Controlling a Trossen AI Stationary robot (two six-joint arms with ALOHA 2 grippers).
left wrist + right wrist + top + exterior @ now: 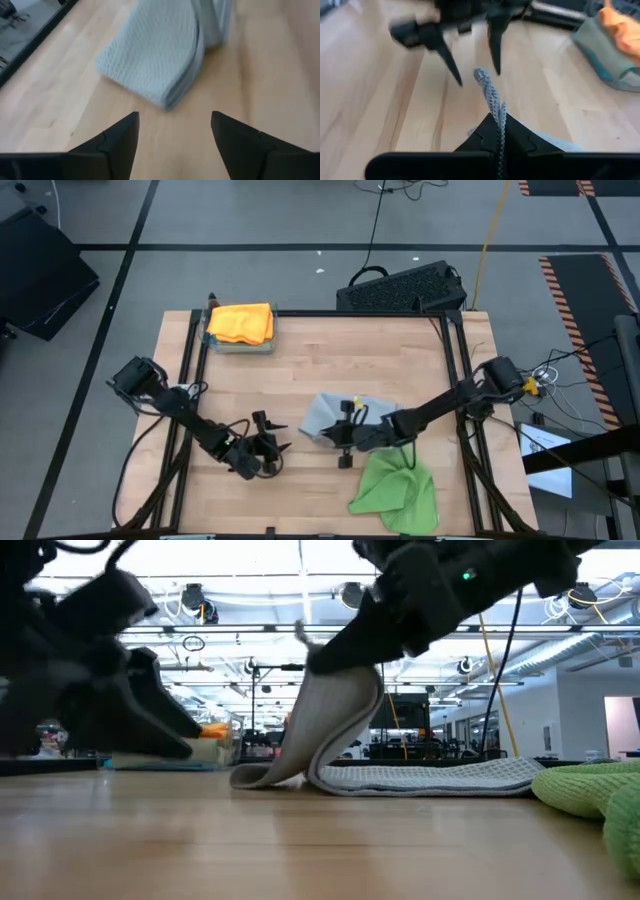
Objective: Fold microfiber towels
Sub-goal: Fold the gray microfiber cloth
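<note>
I see grey towel (335, 418) near middle of worktop (300, 360), partly folded. Right end effector (345, 430) over grey towel's near edge, clamped on cloth. Left end effector (272, 446) just left of grey towel, apart from it, fingers spread, nothing between them. Bright green towel (397, 488) crumpled just in front of and right of grey towel. Orange towel (241, 322) atop small stack (240, 343), well behind and left of grey towel. Black case (402, 287) beyond worktop's far edge.
</note>
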